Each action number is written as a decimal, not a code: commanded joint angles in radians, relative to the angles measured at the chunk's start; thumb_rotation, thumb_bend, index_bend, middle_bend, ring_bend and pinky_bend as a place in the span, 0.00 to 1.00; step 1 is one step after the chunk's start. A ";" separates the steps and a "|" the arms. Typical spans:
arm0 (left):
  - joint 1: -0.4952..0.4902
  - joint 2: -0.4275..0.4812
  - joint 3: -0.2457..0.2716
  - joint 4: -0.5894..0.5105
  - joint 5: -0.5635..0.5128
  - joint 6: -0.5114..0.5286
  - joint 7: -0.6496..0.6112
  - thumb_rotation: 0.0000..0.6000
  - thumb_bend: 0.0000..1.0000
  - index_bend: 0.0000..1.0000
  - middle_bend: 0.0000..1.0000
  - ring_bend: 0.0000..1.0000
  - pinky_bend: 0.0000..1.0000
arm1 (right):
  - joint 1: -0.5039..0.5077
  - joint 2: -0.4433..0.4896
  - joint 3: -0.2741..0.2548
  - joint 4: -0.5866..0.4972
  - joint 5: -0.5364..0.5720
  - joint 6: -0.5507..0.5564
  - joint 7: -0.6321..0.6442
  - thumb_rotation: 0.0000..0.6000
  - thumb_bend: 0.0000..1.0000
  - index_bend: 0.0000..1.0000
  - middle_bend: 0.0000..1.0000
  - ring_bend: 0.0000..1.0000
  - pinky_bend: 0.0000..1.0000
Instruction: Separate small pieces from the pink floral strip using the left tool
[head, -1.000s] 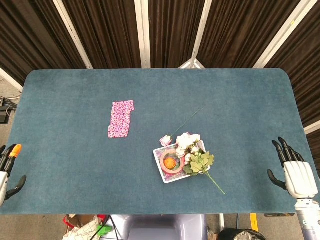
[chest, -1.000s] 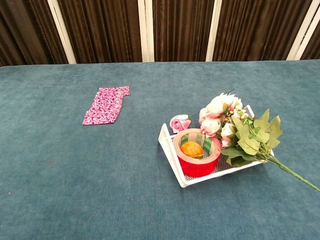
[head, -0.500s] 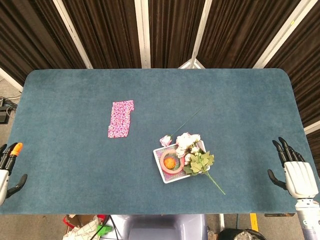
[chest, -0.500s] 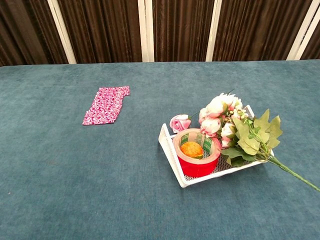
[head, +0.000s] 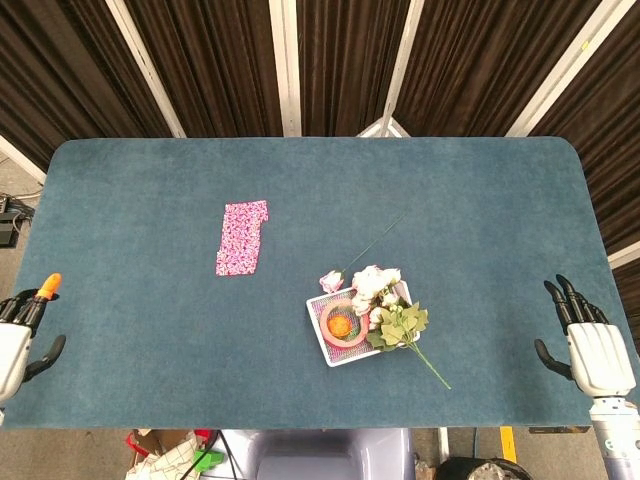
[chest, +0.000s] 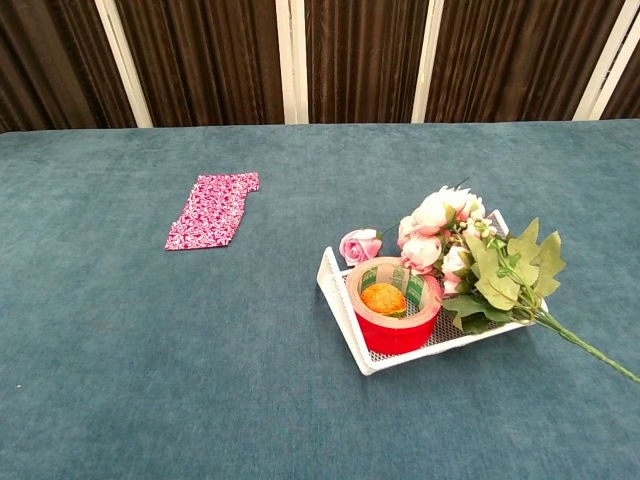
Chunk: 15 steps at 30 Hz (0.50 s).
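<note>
- From the head view, a big blue-green desk (head: 150, 330) fills most of what I see, with dark curtains (head: 220, 65) behind it.
- The pink floral strip (head: 242, 237) lies flat on the desk, left of the middle. Nothing touches it.
- The left hand (head: 18, 335) sits at the left edge of the desk, well apart from the strip. An orange tip (head: 48, 285) sticks up on one of its fingers. It is part of the hand, which is open and holds nothing.
- The right hand (head: 590, 345) sits at the right edge of the desk. Its dark fingers (head: 566, 298) point up and stand apart, and it holds nothing.
- A small white tray (head: 318, 322) sits near the middle of the desk, right of the strip and nearer to me.
- In the tray is a roll of tape (head: 343, 325) with something orange in its hole.
- A bunch of pale flowers (head: 378, 285) with green leaves lies across the tray, and its stem reaches out onto the desk.
- From the chest view, the pink floral strip (chest: 212, 209) lies flat on the left part of the desk (chest: 150, 380).
- The white tray (chest: 336, 290) sits to the right and closer.
- The roll of tape (chest: 392, 320) is red on the side and stands in the tray, with an orange ball (chest: 383, 298) inside it.
- The flowers (chest: 435, 225) lean on the tray just beside the tape. One pink rose (chest: 358, 245) lies by the tray's far corner.
- No hands show in this view.
</note>
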 joint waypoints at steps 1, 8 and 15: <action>-0.052 0.028 -0.024 -0.019 -0.014 -0.066 -0.023 1.00 0.53 0.00 0.44 0.34 0.38 | 0.001 0.000 0.000 0.000 0.000 -0.001 0.000 1.00 0.37 0.00 0.05 0.15 0.26; -0.189 0.089 -0.059 -0.090 -0.101 -0.310 -0.051 1.00 0.79 0.00 0.76 0.65 0.68 | 0.002 -0.002 0.001 0.001 0.004 -0.005 -0.003 1.00 0.37 0.00 0.05 0.15 0.26; -0.326 0.102 -0.096 -0.162 -0.243 -0.549 0.039 1.00 0.89 0.00 0.80 0.71 0.70 | 0.005 -0.005 0.001 0.002 0.010 -0.013 -0.012 1.00 0.37 0.00 0.05 0.15 0.26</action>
